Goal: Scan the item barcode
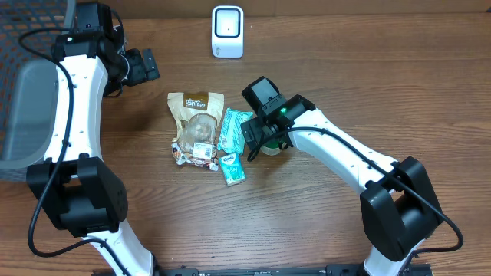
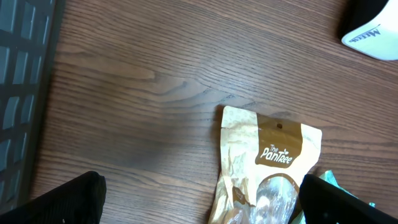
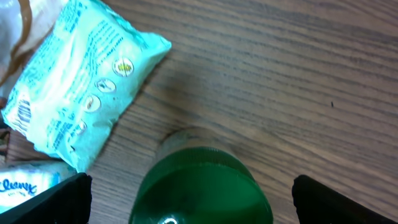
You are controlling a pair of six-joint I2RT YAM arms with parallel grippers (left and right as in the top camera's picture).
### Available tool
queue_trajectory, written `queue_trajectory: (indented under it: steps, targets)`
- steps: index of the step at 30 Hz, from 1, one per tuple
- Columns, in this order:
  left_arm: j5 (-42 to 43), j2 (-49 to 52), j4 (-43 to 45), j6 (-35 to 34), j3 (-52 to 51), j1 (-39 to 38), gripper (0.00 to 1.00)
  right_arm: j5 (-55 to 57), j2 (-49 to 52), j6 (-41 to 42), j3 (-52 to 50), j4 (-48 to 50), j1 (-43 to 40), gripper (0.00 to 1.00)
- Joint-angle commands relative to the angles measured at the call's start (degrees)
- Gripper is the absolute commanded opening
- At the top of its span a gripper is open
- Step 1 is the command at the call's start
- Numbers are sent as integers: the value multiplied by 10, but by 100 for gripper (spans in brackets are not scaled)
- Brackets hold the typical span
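The right tool (image 3: pixel 191 200) stood wide open, its fingers (image 3: pixel 348 202) on either side of the green round item (image 3: pixel 202 177) on the bench (image 3: pixel 298 74), not gripping it. The left tool (image 2: pixel 202 190) hung wide open and empty near the brown pouch (image 2: pixel 267 162).

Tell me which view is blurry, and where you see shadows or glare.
Right wrist: the green container near the lens is soft, the teal packet slightly blurred. Left wrist: sharp wood grain, a faint shadow on the table left of the brown pouch. Overhead: even light, the white scanner very bright.
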Motion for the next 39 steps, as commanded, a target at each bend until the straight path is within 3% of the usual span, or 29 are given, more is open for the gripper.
queue_trajectory:
  steps: [1, 39]
  targets:
    - [6, -8, -1, 9, 7, -4, 100, -4, -8, -8, 2, -3, -5, 100]
    - [6, -8, -1, 9, 7, -5, 100, -17, -8, -7, -32, 35, -5, 100]
